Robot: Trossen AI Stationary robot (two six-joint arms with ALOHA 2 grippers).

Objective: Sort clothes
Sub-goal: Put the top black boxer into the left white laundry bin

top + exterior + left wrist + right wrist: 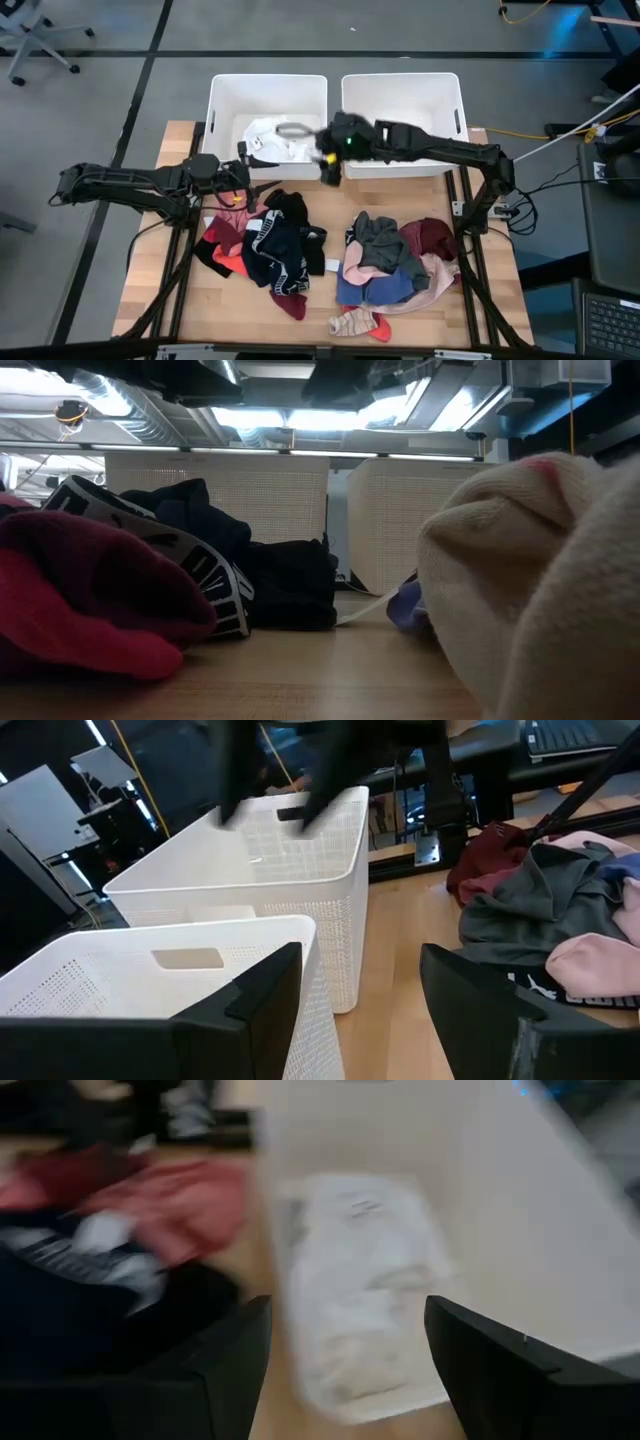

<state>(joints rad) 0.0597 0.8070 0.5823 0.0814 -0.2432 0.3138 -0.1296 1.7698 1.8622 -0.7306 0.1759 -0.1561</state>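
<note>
The clothes lie in two heaps on the wooden table. The left heap [262, 245] is black, navy with a white band, red and pink. The right heap [395, 262] is grey, maroon, blue and pink, and it also shows in the left wrist view [545, 910]. A white garment [275, 140] lies on the floor of the left white bin [225, 100] and also shows in the right wrist view [360, 1280]. My right gripper [322, 150] [345, 1360] hangs open and empty over that bin's right side. My left gripper [240, 183] [360, 1000] is open and empty by the bin's near wall.
The right white bin [440, 95] stands beside the left one at the table's far edge. In the low view a cream sock [540, 580] fills the right and a red garment [90, 600] the left. Bare wood [330, 210] lies between the heaps.
</note>
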